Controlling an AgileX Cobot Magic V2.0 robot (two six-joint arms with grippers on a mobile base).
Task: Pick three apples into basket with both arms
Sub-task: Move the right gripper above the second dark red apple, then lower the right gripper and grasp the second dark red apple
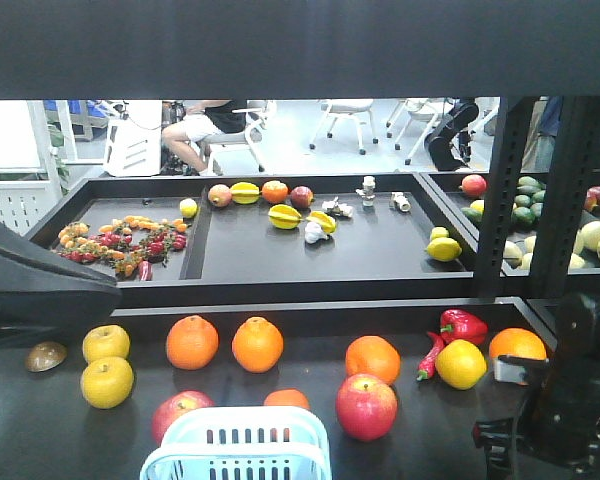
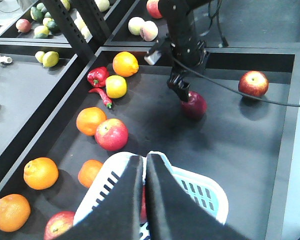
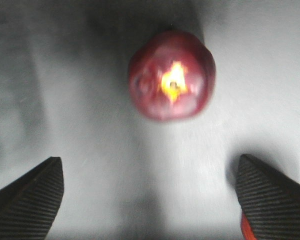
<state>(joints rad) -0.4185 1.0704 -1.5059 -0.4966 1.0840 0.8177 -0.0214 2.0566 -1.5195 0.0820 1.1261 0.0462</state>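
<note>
We are holding our left gripper [image 2: 146, 158] over the basket [image 2: 202, 192], its fingers pressed together. Beyond the basket, our right gripper [image 3: 150, 175] is hanging with jaws spread wide just above a dark red apple [image 3: 172, 82]. Another apple [image 2: 111, 134] is sitting just beside the basket.

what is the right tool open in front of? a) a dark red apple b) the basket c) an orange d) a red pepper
a: the right wrist view shows a dark red apple lying just ahead of the open right tool, roughly centred between its two tips.
</note>
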